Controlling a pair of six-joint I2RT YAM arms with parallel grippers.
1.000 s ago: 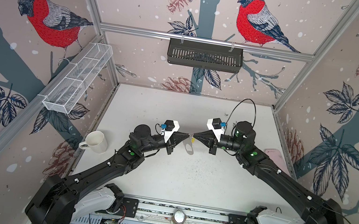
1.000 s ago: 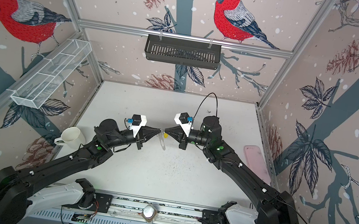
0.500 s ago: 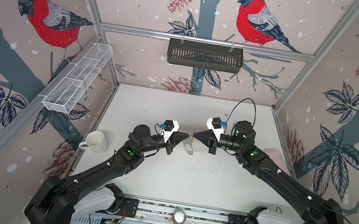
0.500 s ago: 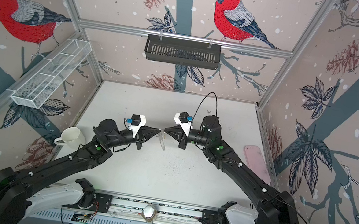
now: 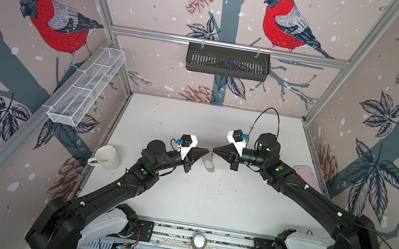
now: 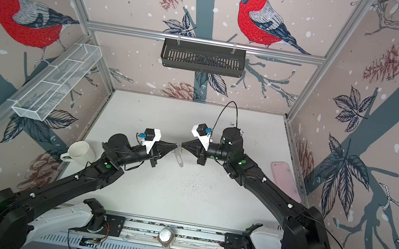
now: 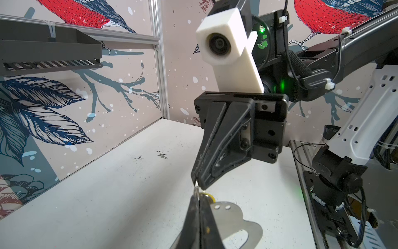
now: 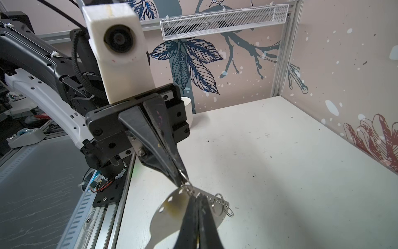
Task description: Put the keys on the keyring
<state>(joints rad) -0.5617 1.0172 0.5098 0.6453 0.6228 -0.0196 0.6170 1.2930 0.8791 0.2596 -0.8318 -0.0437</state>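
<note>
While both arms hover tip to tip over the white bench [image 5: 207, 200], the scene matches the frames from a second ago, with only a slight shift to the left in both arms.

The left gripper [image 5: 207, 151] and right gripper [image 5: 213, 150] both have their fingers clenched, each pinching a small metal ring at the top edge of the keyring [image 8: 172, 207], a flat grey plate hanging between them above the bench, seen also in the left wrist view [image 7: 232, 215]. Only a sliver of the keys [image 7: 210, 197] shows, as a yellow tag behind the left fingers; the key itself is hidden, and which ring each gripper pinches is hard to make out. The bench is scuffed with dark specks. A white mug [image 5: 106, 157] stands at its left edge, a pink pad [image 6: 283, 179] at its right, within walls of bird-print paper.
</note>
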